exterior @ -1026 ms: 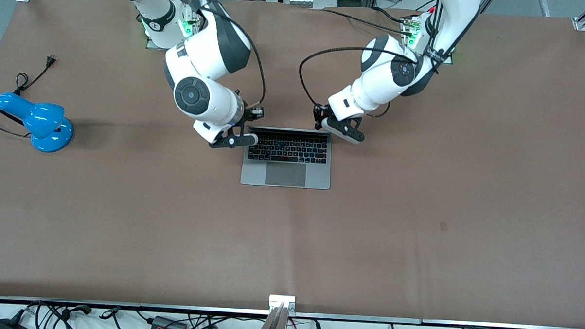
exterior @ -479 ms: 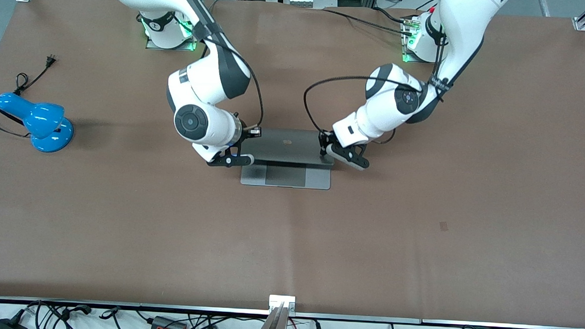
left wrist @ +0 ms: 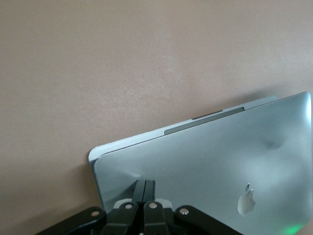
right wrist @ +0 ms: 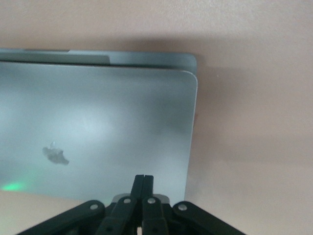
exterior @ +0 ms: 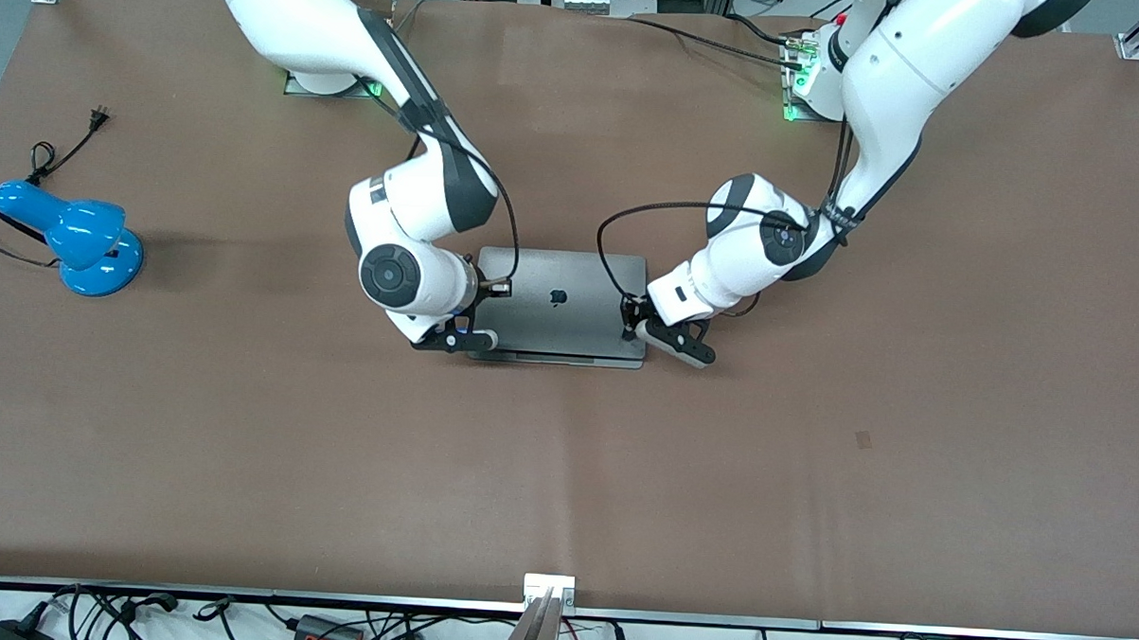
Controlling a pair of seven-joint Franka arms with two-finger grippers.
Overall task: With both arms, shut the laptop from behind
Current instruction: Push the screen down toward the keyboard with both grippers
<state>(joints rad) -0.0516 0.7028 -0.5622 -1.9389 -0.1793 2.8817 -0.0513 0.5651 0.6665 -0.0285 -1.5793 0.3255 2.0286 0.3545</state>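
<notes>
The silver-grey laptop lies mid-table with its lid folded almost flat onto its base, dark apple logo up; a thin strip of base shows at the edge nearer the front camera. My left gripper is shut and empty, its tips pressing on the lid corner toward the left arm's end. My right gripper is shut and empty, pressing on the lid corner toward the right arm's end. The left wrist view shows shut fingertips on the lid. The right wrist view shows shut fingertips on the lid.
A blue desk lamp with a black cord lies toward the right arm's end of the brown table. A metal bracket sits at the table edge nearest the front camera, with cables below it.
The laptop lid has swung from upright down to almost flat on the base. Both grippers, shut, have moved with it toward the front camera and lower.
</notes>
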